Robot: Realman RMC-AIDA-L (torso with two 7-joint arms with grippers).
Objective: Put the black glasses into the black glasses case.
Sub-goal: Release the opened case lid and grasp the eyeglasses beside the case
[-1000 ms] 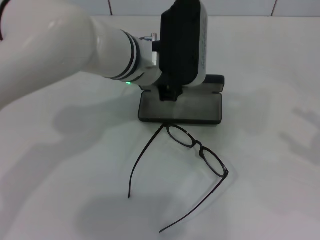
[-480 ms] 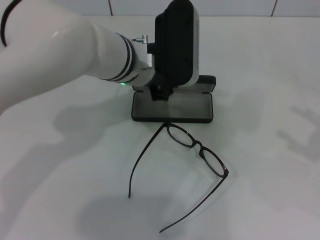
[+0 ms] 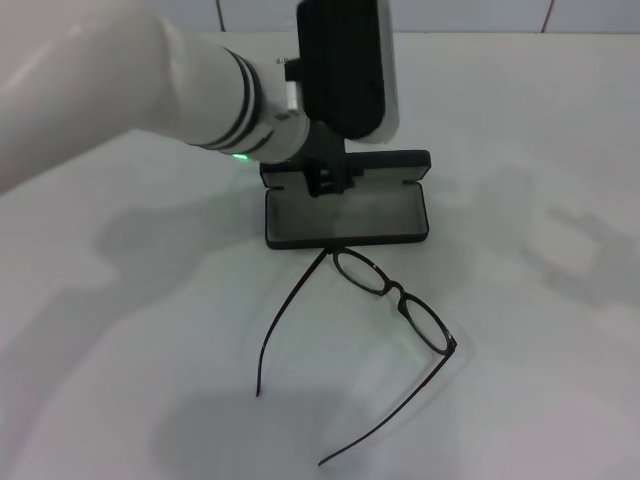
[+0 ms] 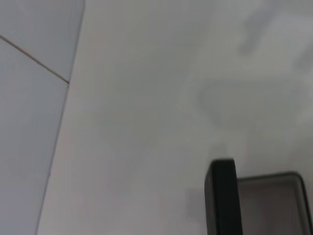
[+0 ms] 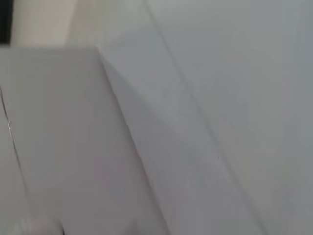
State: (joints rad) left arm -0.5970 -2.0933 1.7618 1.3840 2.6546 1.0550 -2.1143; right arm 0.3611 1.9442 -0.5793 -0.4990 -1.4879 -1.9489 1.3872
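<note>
Here the black glasses case [image 3: 346, 212] lay open on the table [image 3: 540, 330], the black glasses [image 3: 392, 296] unfolded just beside its near edge. The left gripper [image 3: 328, 182] was positioned over the case; whether clenched could not be told. The frame should be grasped at the bridge.

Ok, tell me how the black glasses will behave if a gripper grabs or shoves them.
The black glasses look light: the frame is thin wire, so a push would probably slide or spin them on the smooth white table. Their long slender temple arms are unfolded and likely springy, flexing under a grip. The small lenses suggest fragility; a gentle pinch at the bridge seems safest.
</note>
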